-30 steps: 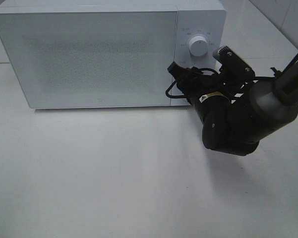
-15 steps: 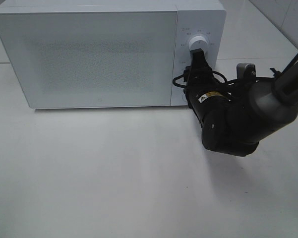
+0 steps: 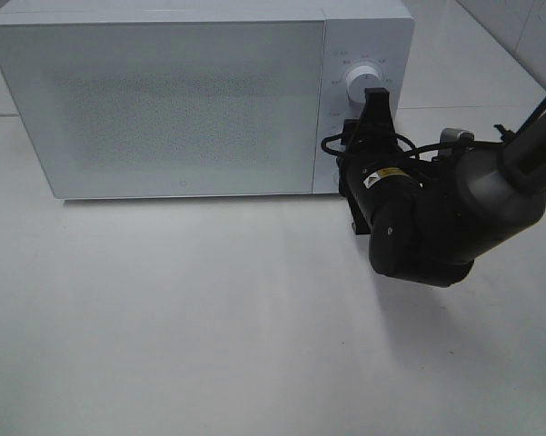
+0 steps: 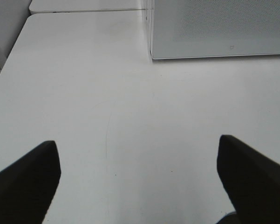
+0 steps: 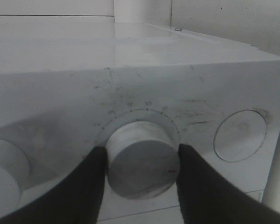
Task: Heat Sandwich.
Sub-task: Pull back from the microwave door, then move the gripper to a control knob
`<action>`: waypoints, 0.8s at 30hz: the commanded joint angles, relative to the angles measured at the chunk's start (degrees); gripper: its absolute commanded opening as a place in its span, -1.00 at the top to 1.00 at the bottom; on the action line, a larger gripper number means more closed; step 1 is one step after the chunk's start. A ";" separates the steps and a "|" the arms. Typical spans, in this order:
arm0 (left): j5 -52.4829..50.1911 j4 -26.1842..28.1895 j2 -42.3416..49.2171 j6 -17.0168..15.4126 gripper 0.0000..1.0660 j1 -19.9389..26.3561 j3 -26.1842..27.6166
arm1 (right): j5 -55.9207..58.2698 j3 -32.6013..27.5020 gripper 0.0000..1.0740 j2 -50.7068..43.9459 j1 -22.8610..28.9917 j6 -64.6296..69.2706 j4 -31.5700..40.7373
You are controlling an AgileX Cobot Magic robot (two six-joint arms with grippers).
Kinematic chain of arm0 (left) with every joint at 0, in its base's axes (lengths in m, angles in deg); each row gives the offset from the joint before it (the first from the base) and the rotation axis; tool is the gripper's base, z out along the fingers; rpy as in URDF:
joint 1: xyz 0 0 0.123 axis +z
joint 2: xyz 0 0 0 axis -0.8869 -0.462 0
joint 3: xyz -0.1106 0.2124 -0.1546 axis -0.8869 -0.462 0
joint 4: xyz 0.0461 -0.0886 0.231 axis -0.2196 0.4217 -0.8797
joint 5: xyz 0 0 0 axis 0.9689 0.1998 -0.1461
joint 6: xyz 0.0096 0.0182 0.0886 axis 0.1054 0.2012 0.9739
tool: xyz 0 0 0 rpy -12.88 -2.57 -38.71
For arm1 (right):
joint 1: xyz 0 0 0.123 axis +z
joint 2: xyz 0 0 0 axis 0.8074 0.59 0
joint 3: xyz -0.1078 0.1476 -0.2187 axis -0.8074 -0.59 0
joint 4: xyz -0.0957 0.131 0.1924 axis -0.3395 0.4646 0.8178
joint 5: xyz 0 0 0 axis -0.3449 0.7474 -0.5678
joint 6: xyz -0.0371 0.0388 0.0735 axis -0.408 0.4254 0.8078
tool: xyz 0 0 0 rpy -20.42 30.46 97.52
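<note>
At the upper right of the high view, the right gripper [image 5: 140,151] is clamped on the lower dial [image 5: 140,175] of the microwave [image 3: 363,36] with a finger pressed to each side, and from above the arm hides that dial, so only the upper dial [image 3: 362,84] shows. The left gripper [image 4: 140,179] hangs wide open over the table [image 4: 84,93], its fingers cut off by the frame edge. The sandwich cannot be seen in any view — the microwave door [image 3: 163,109] is shut and frosted.

Cannot see into the microwave [image 3: 182,100] past its closed, speckled door [image 3: 163,109]. Cannot make out the lower dial [image 5: 142,158] from above: blocked by the right gripper [image 3: 374,102]. Cannot read its smudged scale [image 5: 130,112]. Cannot trace the left gripper [image 4: 136,141] fingers [image 4: 23,182] beyond the picture's edge.
</note>
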 commanded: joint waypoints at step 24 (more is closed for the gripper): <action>-0.69 0.29 1.32 -0.11 -0.57 0.00 -0.17 | -12.95 1.89 -0.37 -1.95 -0.52 -3.50 -5.27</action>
